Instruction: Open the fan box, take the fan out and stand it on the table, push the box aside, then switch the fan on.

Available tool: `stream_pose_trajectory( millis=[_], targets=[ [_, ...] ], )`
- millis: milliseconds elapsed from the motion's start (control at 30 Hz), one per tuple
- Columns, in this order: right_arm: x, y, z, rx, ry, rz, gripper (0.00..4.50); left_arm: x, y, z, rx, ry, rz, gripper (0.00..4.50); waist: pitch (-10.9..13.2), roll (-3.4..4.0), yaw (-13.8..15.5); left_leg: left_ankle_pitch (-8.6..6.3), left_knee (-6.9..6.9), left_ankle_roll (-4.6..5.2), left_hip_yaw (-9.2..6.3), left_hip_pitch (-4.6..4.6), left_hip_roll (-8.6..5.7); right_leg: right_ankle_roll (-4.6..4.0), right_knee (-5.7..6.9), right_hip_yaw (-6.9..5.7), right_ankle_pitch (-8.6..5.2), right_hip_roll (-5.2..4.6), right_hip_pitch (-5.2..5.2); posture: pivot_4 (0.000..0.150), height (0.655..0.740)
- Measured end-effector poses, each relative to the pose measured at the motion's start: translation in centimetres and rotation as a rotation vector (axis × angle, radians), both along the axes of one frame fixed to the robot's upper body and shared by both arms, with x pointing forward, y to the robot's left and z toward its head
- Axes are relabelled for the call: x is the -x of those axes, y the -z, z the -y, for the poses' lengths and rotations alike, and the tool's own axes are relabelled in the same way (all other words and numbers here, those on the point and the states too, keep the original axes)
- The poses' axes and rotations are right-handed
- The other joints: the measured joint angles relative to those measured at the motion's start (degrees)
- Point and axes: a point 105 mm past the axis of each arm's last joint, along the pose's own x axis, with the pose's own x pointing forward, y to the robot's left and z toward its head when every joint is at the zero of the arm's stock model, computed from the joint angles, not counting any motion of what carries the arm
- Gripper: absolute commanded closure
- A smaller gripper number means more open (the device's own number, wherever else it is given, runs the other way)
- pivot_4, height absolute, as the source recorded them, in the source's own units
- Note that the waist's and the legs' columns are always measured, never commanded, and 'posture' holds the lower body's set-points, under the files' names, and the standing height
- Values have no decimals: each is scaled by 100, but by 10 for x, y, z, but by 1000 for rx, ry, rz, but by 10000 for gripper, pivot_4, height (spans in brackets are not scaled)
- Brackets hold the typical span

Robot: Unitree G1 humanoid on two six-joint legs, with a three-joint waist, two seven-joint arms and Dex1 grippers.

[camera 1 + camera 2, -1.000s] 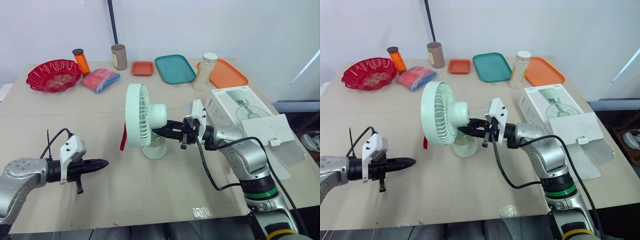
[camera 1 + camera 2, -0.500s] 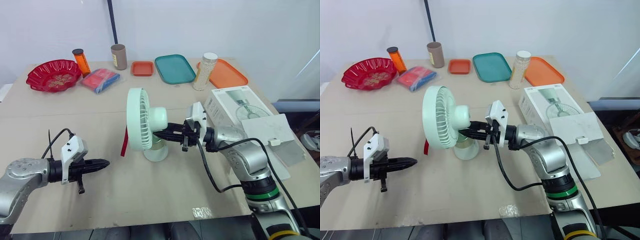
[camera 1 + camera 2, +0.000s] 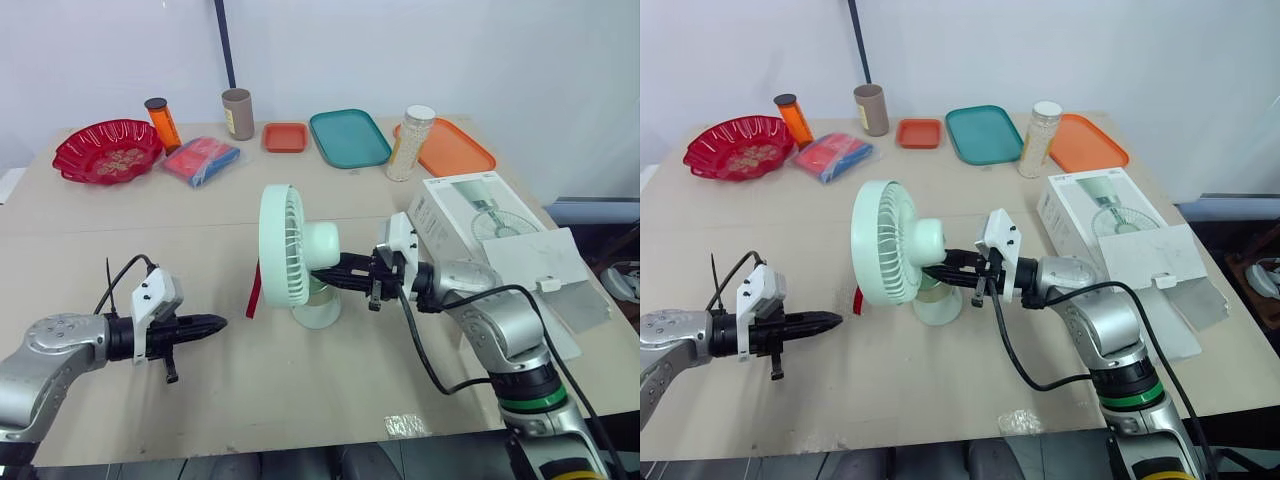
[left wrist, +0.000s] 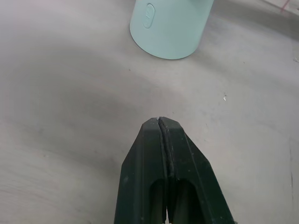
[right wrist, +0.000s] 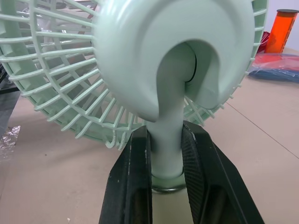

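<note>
The mint fan [image 3: 295, 255] stands upright mid-table [image 3: 300, 390], and the right gripper [image 5: 167, 135] is clamped on its neck from behind! The box [image 3: 480, 225] lies just right, flap open, while the left gripper [image 3: 215, 323] hovers pinched together, aimed at the fan's base.

We are finding the fan [image 3: 295, 258] standing upright at the middle of the table [image 3: 300, 400]. The box [image 3: 480, 225] is lying to its right, by the right edge. Along the far edge we are reading, left to right: a bowl [image 3: 107, 150] at the far left corner, a bottle [image 3: 160, 122], a packet [image 3: 202, 160] just before it, a can [image 3: 238, 113], a small tray [image 3: 285, 137], a wider tray [image 3: 349, 137], a jar [image 3: 413, 142] and a last tray [image 3: 460, 150]. The right gripper [image 3: 330, 272] is sitting around the fan's neck from the right. The left gripper [image 3: 216, 323] is hovering left of the fan, apart from it.
</note>
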Motion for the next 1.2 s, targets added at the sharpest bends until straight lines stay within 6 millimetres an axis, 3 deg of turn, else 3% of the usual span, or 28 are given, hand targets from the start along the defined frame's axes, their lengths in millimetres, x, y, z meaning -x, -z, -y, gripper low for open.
stream_pose_trajectory(
  millis=[300,500,1200],
  targets=[
    [-7,0,0,-24,3,24,41782,0,0,0,0,-1,0,44205,0,0,-1,0,0,0,0,1,0,0,0,0,0,0,0,1500,7400],
    [-18,-11,-2,-21,9,45,41782,-1,1,1,-3,-1,1,44205,1,0,5,-3,0,5,0,-1,0,1,-1,-1,0,0,0,1500,7400],
    [-24,0,-1,-31,-5,52,41782,-1,5,3,-2,-8,-8,44205,-1,2,0,-3,1,5,1,6,0,0,1,1,0,0,4,1500,7400]
  ],
)
